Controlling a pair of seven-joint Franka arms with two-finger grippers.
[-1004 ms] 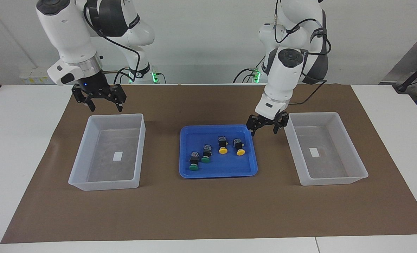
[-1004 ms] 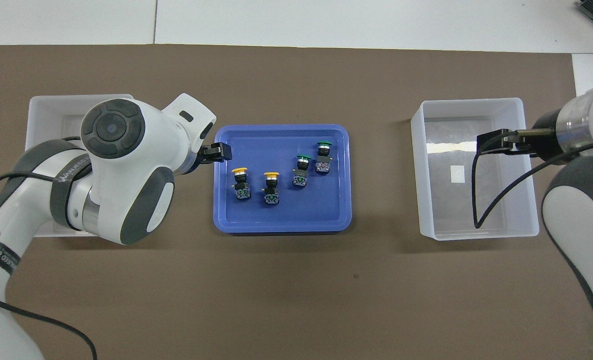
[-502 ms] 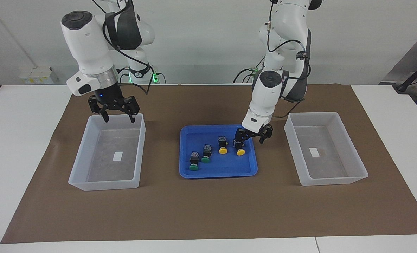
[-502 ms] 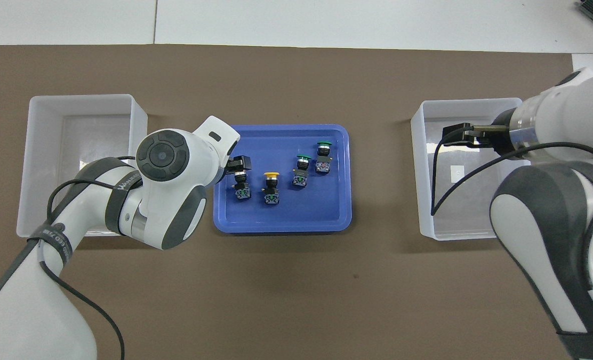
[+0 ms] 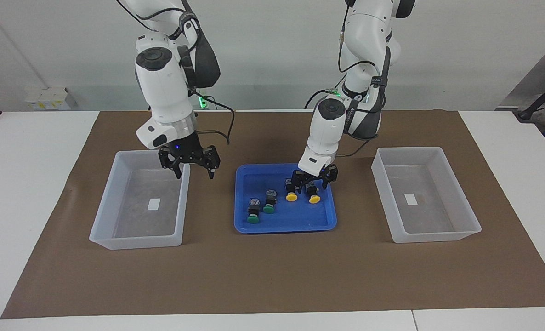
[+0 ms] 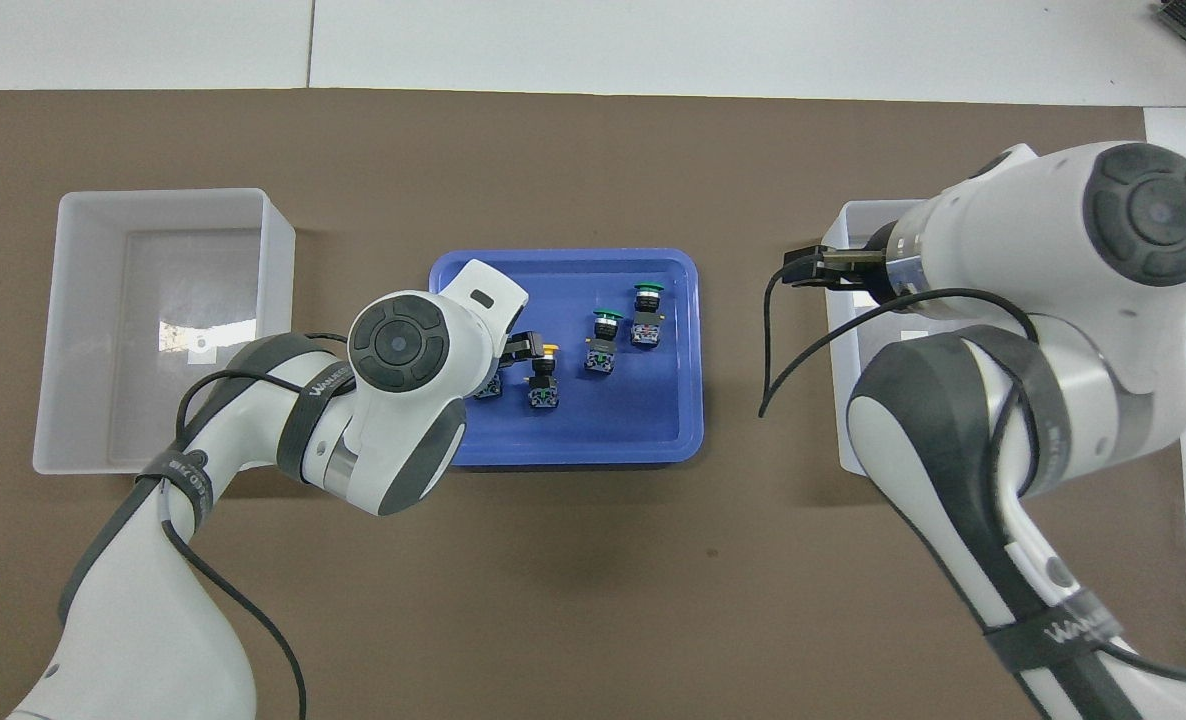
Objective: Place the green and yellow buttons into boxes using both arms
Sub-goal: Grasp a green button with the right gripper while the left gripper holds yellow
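Note:
Two yellow buttons (image 5: 291, 191) (image 5: 314, 193) and two green buttons (image 5: 269, 203) (image 5: 252, 214) lie in the blue tray (image 5: 284, 226). My left gripper (image 5: 313, 183) is open and low in the tray, its fingers either side of the yellow button nearer the left arm's end. In the overhead view the left arm hides that button's cap; the other yellow button (image 6: 544, 368) and both green buttons (image 6: 603, 340) (image 6: 646, 312) show. My right gripper (image 5: 193, 171) is open and empty, up over the tray-side wall of its box (image 5: 134, 241). The other box (image 5: 433, 236) holds no buttons.
A brown mat (image 5: 272, 276) covers the table under the tray and both boxes. In the overhead view the left arm's box (image 6: 163, 210) mostly shows, while the right arm covers much of the other box (image 6: 853, 215). The right gripper (image 6: 803, 270) shows beside that box's rim.
The left gripper moved from the tray's edge in over the yellow buttons and came down. The right gripper moved from the robots' end of its box toward the tray.

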